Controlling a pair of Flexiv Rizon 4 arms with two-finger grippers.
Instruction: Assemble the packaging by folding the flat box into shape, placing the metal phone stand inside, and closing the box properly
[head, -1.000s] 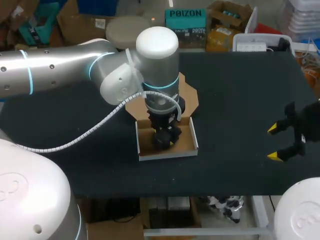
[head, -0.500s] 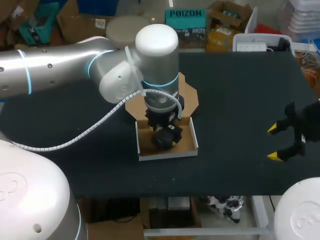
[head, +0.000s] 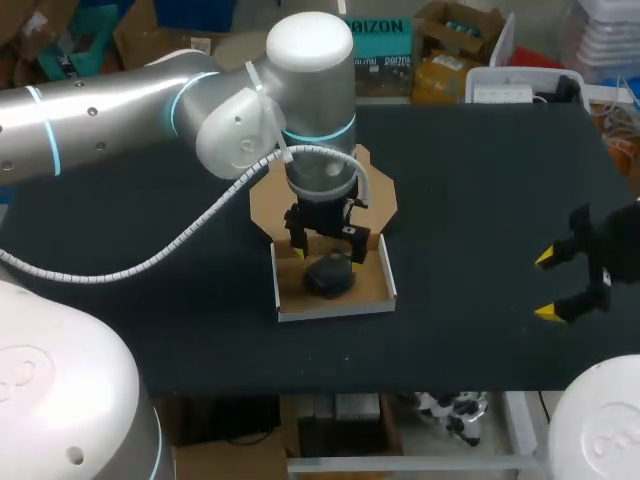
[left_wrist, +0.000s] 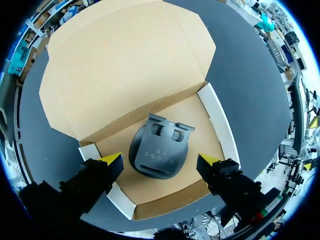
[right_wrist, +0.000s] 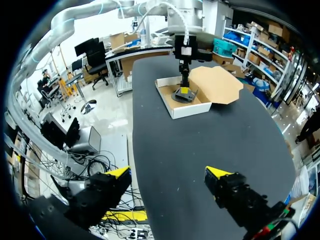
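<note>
— Whereabouts of the stand (left_wrist: 159, 150)?
— Lying flat inside the box (left_wrist: 220, 130), dark against the brown floor, about mid-floor, with its slotted end toward the lid fold.
— And the box?
— Sitting mid-worktop (head: 470, 200), white side walls up. Lid (left_wrist: 125, 65) thrown back, open, lying on the worktop behind it.
— State of the left tool (left_wrist: 159, 159)?
— Spread wide. Hanging over the box with one yellow tip to either side of the stand, touching neither it nor the walls. Pinching nothing.
— Anything in the way?
— Seen from the head camera, left arm (head: 300, 110) covering much of the lid and the box's back edge. White coiled cable (head: 190, 250) drooping from that arm above the worktop, left of the box. Stand partly hidden there under the tool's fingers.
— Right tool (head: 547, 285)?
— Spread as well, gripping nothing. Parked near the worktop's right edge, well apart from the box, pointing across toward it.
</note>
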